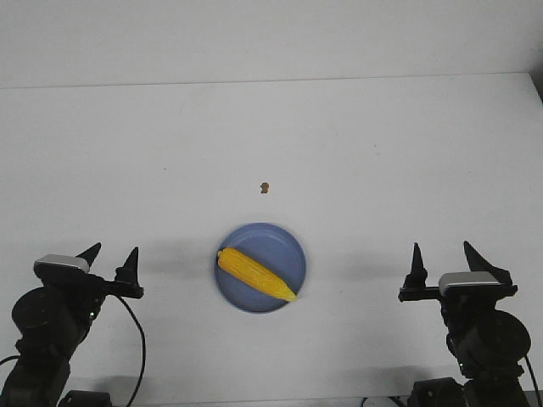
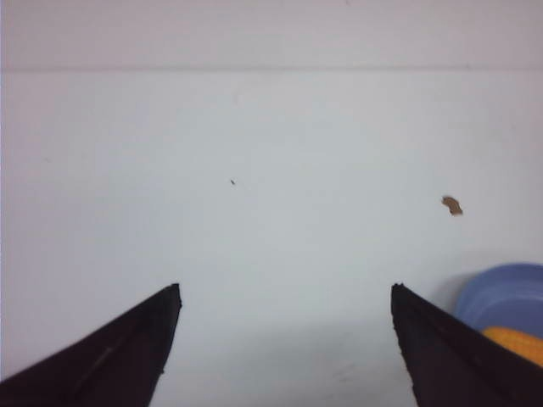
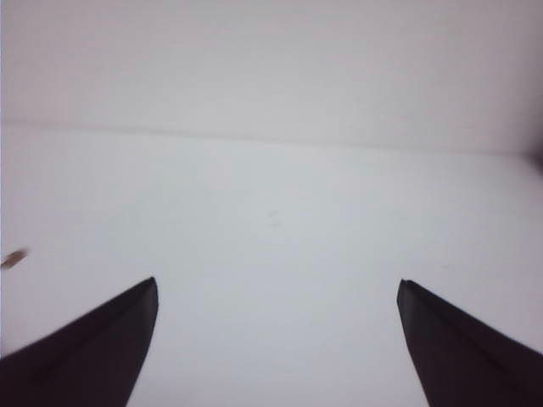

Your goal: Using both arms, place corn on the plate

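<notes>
One corn [image 1: 256, 273] lying diagonally on one plate [image 1: 287, 247], lower centre of frame, tip pointing lower right. One brown speck [image 1: 265, 186] on the white table [image 1: 339, 144], just above the plate. Two grippers: left gripper [image 1: 110, 259] lower left, fingers spread, holding nothing; right gripper [image 1: 443, 258] lower right, fingers spread, holding nothing. Both well apart from the plate.

The worktop [image 1: 356, 144] is a smooth, matt white surface. On it, the plate [image 1: 280, 246] looks like smooth light blue plastic with a faint sheen. The corn [image 1: 254, 273] lying in the plate has a bumpy, slightly glossy yellow skin. Either side of the plate, both end effectors [image 1: 112, 259] [image 1: 443, 260] are matt black, seemingly plastic.
</notes>
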Controlling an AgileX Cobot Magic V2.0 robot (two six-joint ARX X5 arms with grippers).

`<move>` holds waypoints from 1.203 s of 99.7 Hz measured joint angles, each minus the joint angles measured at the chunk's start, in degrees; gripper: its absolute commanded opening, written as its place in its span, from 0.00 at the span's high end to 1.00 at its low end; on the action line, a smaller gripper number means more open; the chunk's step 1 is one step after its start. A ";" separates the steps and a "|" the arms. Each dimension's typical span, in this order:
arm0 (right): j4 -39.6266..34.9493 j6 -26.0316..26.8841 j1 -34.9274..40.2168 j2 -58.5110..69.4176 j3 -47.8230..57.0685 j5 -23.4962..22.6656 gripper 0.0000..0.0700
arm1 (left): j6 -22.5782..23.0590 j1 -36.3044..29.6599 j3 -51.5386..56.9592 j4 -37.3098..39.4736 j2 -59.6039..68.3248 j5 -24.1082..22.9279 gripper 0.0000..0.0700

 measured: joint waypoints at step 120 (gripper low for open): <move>-0.35 -0.02 0.00 0.04 0.00 -0.09 0.98 | -0.04 0.00 0.00 -0.02 -1.92 -0.02 0.98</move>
